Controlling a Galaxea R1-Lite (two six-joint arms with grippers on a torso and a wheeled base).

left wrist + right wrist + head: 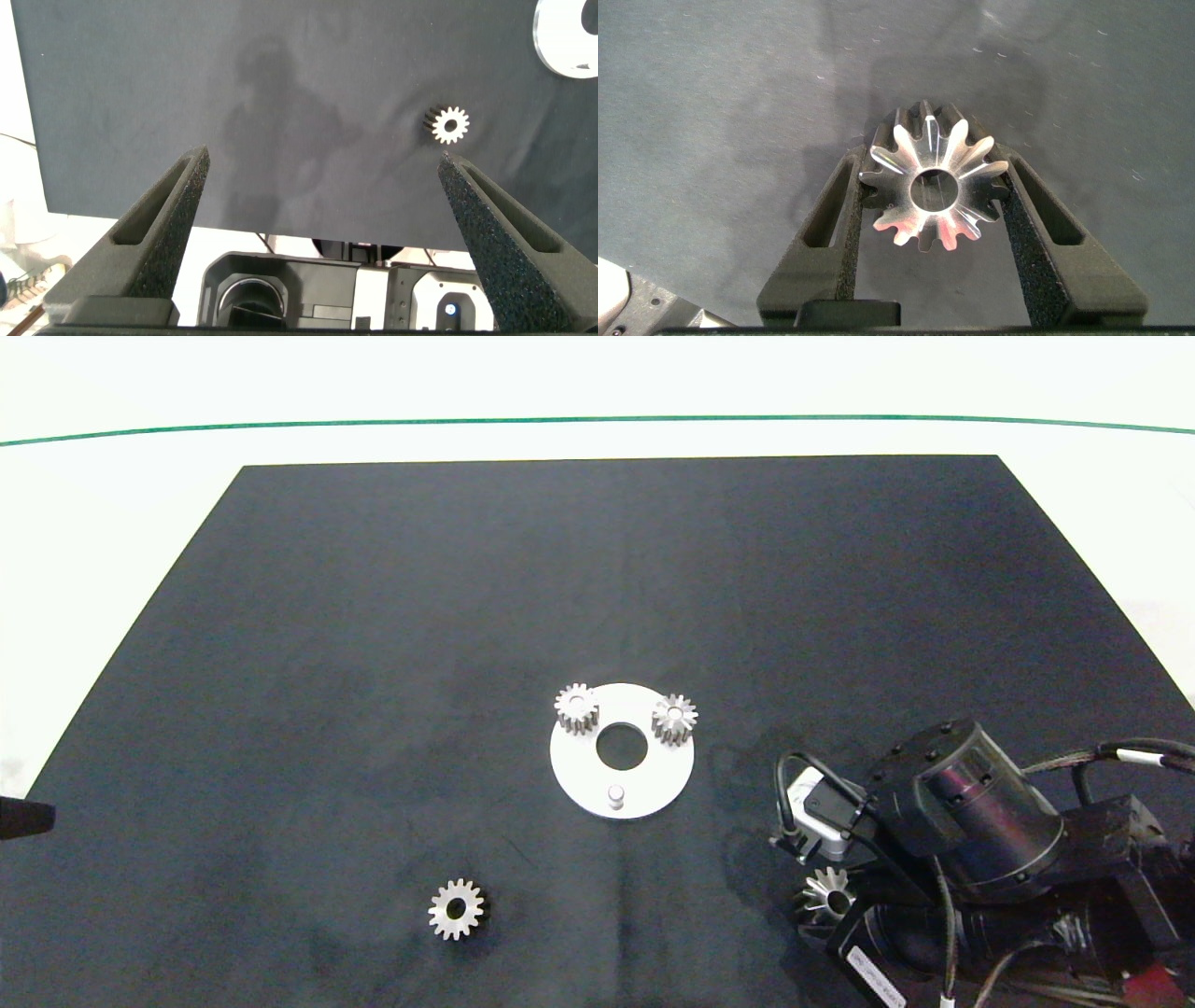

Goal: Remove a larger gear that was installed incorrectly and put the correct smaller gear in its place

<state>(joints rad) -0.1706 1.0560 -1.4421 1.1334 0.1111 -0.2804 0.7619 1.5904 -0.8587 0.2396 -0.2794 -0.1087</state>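
The larger gear (932,187), shiny with long pointed teeth, sits between my right gripper's (932,173) fingers, which press on its two sides. In the head view this larger gear (825,896) is at the mat's front right, half under the right arm (971,821); whether it rests on the mat I cannot tell. A loose smaller gear (457,909) with blunt teeth lies flat at the front middle-left, also seen as the smaller gear (450,124) beyond my left gripper (324,159), which is open and holds nothing at the mat's left edge.
A white round plate (653,779) with a centre hole lies mid-mat. Two small blunt-toothed gears (576,707) (674,717) sit on its far pegs; its near peg (615,795) is bare. The black mat (373,616) covers the white table.
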